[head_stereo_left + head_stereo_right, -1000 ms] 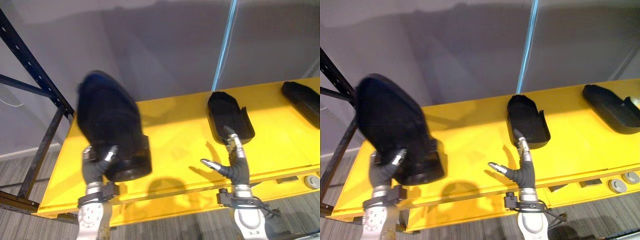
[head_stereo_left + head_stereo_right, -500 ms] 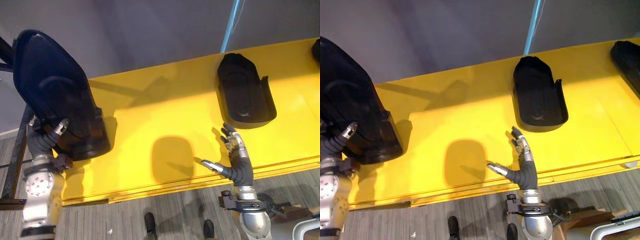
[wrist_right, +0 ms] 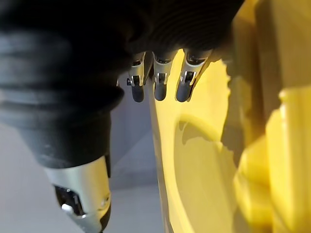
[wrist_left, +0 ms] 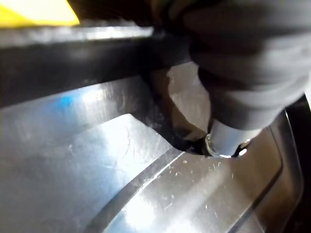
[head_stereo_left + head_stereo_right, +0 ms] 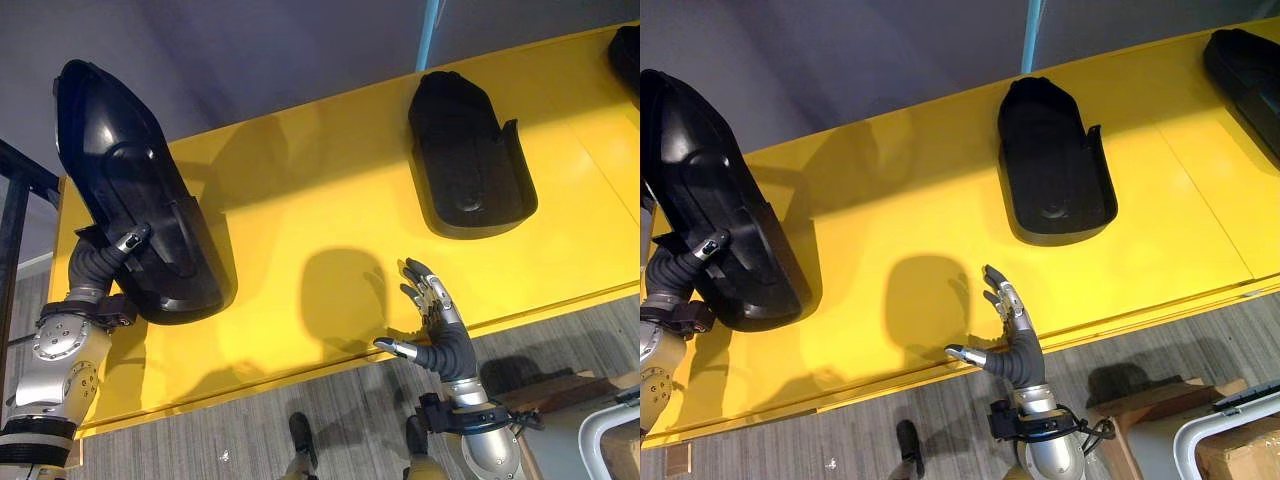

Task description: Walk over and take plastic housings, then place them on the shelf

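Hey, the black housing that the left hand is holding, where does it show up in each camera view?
Left eye view: black housing at far left, gripped by the left hand, at the left end of the yellow shelf.
Right eye view: against the left edge, same grip.
Left wrist view: its glossy dark surface, close up.
Right wrist view: aimed elsewhere, past the right hand along the shelf.
Shared landmark: the yellow shelf.
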Controlling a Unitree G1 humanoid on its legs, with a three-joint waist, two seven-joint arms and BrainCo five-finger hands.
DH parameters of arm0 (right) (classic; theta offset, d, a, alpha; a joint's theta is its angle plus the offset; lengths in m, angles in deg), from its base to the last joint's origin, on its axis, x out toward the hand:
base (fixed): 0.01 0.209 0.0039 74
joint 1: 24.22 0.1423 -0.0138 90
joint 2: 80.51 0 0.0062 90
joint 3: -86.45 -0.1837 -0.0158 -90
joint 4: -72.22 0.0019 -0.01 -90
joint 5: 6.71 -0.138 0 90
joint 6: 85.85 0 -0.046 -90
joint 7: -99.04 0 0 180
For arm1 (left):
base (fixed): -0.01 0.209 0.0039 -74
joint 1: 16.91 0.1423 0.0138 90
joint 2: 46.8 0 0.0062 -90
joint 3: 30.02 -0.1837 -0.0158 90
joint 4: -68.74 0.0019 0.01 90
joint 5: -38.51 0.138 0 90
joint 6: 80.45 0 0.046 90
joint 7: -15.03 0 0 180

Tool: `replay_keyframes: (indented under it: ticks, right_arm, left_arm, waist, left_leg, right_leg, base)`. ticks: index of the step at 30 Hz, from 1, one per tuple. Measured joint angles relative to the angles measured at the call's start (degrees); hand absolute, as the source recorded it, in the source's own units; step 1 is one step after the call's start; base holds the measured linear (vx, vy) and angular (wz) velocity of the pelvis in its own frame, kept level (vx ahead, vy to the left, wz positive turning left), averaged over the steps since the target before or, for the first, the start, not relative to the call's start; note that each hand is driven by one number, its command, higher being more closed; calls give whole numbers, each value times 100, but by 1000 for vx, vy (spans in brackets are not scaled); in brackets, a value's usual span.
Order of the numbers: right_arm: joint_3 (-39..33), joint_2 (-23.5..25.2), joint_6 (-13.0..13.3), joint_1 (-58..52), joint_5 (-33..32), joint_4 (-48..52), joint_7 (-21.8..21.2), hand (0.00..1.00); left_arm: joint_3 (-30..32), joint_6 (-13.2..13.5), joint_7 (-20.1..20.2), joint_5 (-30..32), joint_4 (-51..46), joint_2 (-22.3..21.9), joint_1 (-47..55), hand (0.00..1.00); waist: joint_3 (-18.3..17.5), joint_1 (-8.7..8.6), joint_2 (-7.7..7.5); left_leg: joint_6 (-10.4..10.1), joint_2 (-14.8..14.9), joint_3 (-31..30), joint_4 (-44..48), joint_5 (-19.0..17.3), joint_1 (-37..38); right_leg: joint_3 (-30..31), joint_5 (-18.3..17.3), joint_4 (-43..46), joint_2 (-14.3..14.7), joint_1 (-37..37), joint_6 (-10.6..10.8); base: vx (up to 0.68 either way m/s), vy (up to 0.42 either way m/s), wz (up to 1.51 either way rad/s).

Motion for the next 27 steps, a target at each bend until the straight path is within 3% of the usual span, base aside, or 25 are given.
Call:
replay_keyframes:
  ticks: [9,18,24,27]
  right_arm:
    - [162,-41,88,13,20,-136,117,0]
    - [230,-43,80,-20,98,-169,122,0]
    - [369,-34,73,-22,209,-208,198,0]
    - [401,-31,16,-22,309,-252,199,0]
  left_arm:
    - [-178,-64,-12,-8,-325,0,410,0]
    - [-176,-62,-301,-24,-479,-90,521,0]
    - [-150,-61,-732,-234,-651,-431,492,0]
    - [36,-51,-982,-229,-992,-836,396,0]
  waist:
    - [1,21,0]
    - [0,52,0]
    - [-1,58,-2]
    - [-12,76,-9]
  left_leg:
    - [-1,9,38,-1,-1,44]
    - [0,60,142,-2,-1,53]
    - [-1,60,144,-2,0,86]
    - [-1,60,131,-2,1,152]
  right_leg:
    - [43,40,0,12,15,12]
    - [153,175,-97,71,-5,6]
    - [160,187,-95,72,19,8]
    - [146,187,-109,73,105,8]
  base:
    - [-5,1,-2]
    - [-14,1,-6]
    - [0,0,0]
    - [0,0,0]
